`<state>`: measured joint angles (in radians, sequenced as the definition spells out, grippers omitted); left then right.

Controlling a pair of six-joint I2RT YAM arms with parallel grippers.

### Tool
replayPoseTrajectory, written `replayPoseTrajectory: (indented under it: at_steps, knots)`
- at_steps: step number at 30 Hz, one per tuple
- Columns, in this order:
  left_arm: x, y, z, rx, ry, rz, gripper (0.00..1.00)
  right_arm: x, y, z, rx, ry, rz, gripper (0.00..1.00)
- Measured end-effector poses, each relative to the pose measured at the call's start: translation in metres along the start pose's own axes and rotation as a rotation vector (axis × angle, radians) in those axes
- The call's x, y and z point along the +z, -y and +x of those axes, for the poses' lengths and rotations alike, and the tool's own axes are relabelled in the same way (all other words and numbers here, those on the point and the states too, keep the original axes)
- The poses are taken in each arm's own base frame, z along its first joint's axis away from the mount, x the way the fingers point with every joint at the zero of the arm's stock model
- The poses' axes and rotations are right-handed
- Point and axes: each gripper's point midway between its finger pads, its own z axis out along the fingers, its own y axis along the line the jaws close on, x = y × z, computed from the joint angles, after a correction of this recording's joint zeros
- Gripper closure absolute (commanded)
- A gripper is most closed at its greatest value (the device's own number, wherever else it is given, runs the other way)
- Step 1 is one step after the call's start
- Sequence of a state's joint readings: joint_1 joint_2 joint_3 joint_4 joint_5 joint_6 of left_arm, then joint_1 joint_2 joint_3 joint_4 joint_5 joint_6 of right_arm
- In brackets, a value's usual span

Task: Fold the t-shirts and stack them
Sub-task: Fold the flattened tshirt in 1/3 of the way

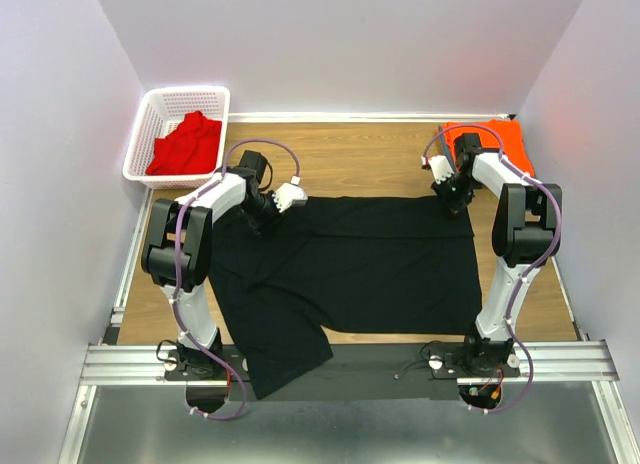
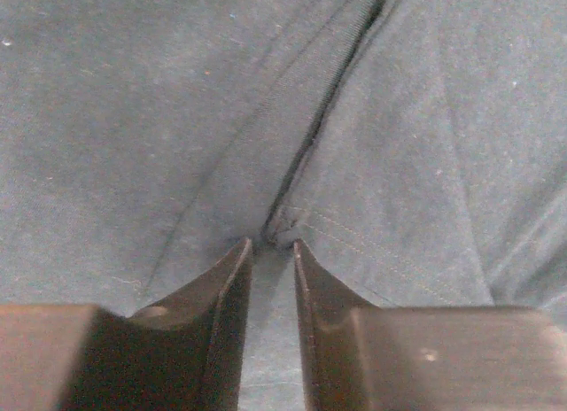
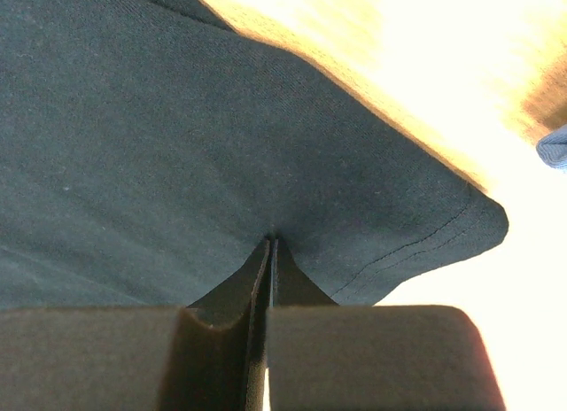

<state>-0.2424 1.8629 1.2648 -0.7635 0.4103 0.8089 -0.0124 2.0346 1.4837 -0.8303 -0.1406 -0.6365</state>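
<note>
large black cloth t-shirt (image 1: 370,264), long axis left-right; left end effector (image 2: 270,244) closing and right end effector (image 3: 270,243) clamped on its far edge, body nearward.

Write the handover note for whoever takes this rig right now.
Hands: left hand closing on the black t-shirt at its far left edge; right hand shut on it near its far right corner.
Things: black t-shirt spread on the table, unfolded; orange t-shirt at the far right corner, apparently folded; red t-shirt crumpled in the white basket.
To do: fold black, then red, stack all three.
</note>
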Motion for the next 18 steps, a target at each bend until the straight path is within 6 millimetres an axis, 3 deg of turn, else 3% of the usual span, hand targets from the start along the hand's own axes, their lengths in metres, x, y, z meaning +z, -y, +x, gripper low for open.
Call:
replayPoseTrajectory:
  at_steps: [5,18]
  knots:
    - [-0.002,0.007,0.002,0.010,-0.007,0.024,1.00,0.000,0.000,0.000,0.000,-0.002,0.002,0.92]
    - [-0.018,0.026,-0.018,0.078,0.020,0.028,1.00,0.000,0.001,0.001,0.000,-0.005,0.006,0.94]
